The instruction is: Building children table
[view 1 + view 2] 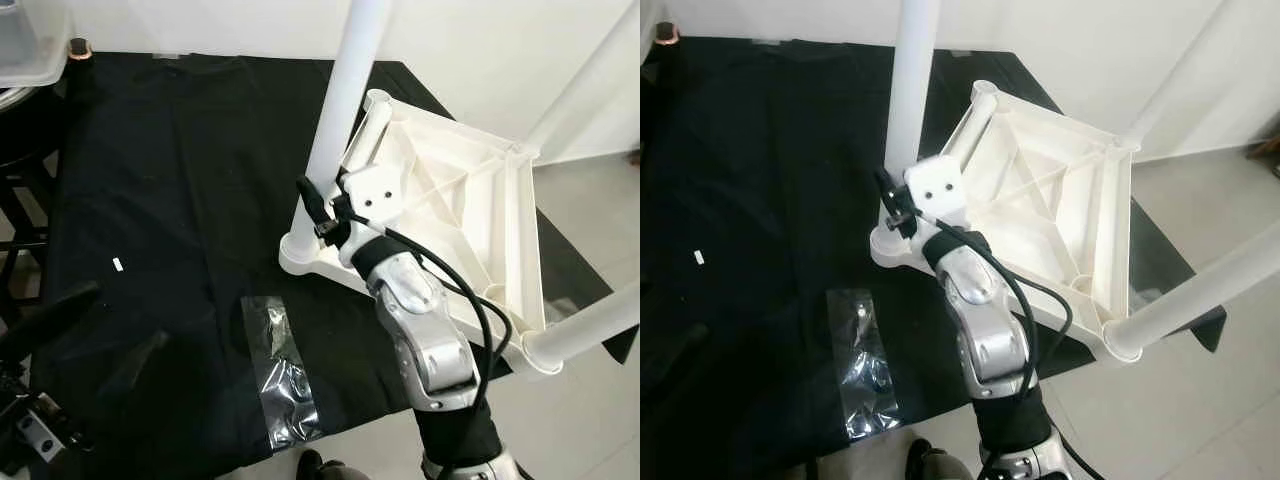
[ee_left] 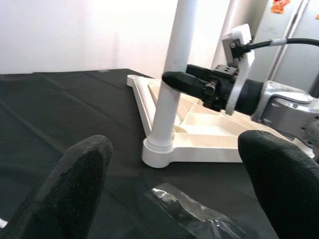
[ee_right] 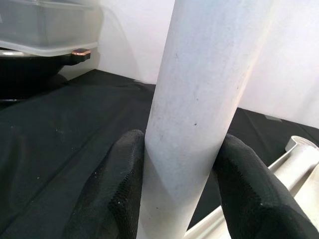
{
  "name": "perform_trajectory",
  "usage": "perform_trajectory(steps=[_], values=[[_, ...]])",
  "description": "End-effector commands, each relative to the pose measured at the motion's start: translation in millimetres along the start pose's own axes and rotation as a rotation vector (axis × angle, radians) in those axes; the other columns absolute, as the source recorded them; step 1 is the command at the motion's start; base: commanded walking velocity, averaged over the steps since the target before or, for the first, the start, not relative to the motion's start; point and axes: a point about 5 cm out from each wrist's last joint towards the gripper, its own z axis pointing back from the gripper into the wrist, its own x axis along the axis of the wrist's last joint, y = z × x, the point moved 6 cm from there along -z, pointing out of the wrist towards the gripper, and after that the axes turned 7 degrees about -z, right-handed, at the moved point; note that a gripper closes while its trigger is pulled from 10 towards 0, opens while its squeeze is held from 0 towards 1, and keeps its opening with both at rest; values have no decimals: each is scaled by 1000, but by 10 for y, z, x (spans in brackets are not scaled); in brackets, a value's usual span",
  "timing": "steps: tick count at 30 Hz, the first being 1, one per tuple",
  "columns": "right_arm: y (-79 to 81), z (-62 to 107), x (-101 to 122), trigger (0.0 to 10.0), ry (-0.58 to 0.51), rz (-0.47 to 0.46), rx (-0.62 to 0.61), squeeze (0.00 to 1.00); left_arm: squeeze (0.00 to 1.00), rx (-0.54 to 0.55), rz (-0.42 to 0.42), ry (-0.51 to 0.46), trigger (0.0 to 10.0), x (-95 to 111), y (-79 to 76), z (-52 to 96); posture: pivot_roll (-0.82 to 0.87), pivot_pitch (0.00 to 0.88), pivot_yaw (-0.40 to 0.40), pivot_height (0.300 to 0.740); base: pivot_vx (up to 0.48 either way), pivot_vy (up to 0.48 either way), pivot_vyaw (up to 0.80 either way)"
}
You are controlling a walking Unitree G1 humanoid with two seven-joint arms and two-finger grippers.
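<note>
we see the upturned white plastic children's table top lying underside up on the black cloth-covered desk, near its right edge, with round white legs rising from its corners. our right end effector is clamped on the white cylindrical leg at the near-left corner, a black finger pressed on each side. our left end effector hangs low to the left, fingers spread apart, just beside a crinkled clear plastic bag on the cloth.
</note>
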Motion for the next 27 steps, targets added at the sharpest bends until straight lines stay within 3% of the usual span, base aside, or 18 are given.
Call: perform_trajectory(steps=[1,4,5,7,8,9,10,13,18,20,21,22,23,24,27], values=[[-60,64,-563,10000,230,57,-7,0,0,-33,19,5,10000,-36,-73,-30,187,296,-188,740,0,0,0],[-88,44,-519,10000,216,58,-12,0,0,-37,22,10,10000,-57,-77,-44,186,296,-186,740,0,0,0],[-152,9,-437,10000,193,48,-18,67,0,-38,26,10,10000,-75,-83,-67,183,295,-180,740,0,0,0],[-191,-11,-385,10000,177,41,-23,67,0,-38,30,10,10000,-84,-87,-79,181,294,-178,740,0,0,0],[-190,-44,-295,10000,144,4,11,1000,0,-37,33,8,10000,-90,-86,-90,181,293,-175,740,0,0,0],[-145,-80,-154,10000,91,-46,85,1000,0,-37,35,7,10000,-95,-87,-103,181,294,-171,740,0,0,0],[-145,-80,-154,10000,91,-46,85,1000,0,-37,35,7,10000,-95,-87,-103,181,294,-171,740,0,0,0],[-89,-115,115,10000,3,-82,233,1000,0,-47,44,3,10000,-109,-106,-127,184,292,-168,740,0,0,0],[-126,-154,242,10000,-18,-47,314,992,0,-67,55,-3,10000,-119,-140,-153,189,287,-167,740,0,0,0],[-138,-164,263,10000,-17,-60,343,867,0,-70,55,-5,10000,-125,-145,-160,191,287,-168,740,0,0,0],[-130,-147,262,10000,-8,-78,397,98,0,-71,54,-7,10000,-125,-148,-169,199,284,-168,740,0,0,0],[-130,-147,262,10000,-8,-78,397,98,0,-71,54,-7,10000,-125,-148,-169,199,284,-168,740,0,0,0],[-101,-111,260,10000,0,-99,478,0,0,-72,54,-9,10000,-124,-149,-179,199,284,-168,740,0,0,0],[-134,-98,249,10000,12,-93,541,0,0,-77,55,-10,10000,-124,-159,-192,203,284,-163,740,0,0,0],[-191,-106,251,10000,18,-90,581,0,0,-80,57,-12,10000,-124,-167,-203,203,284,-163,740,0,0,0]])
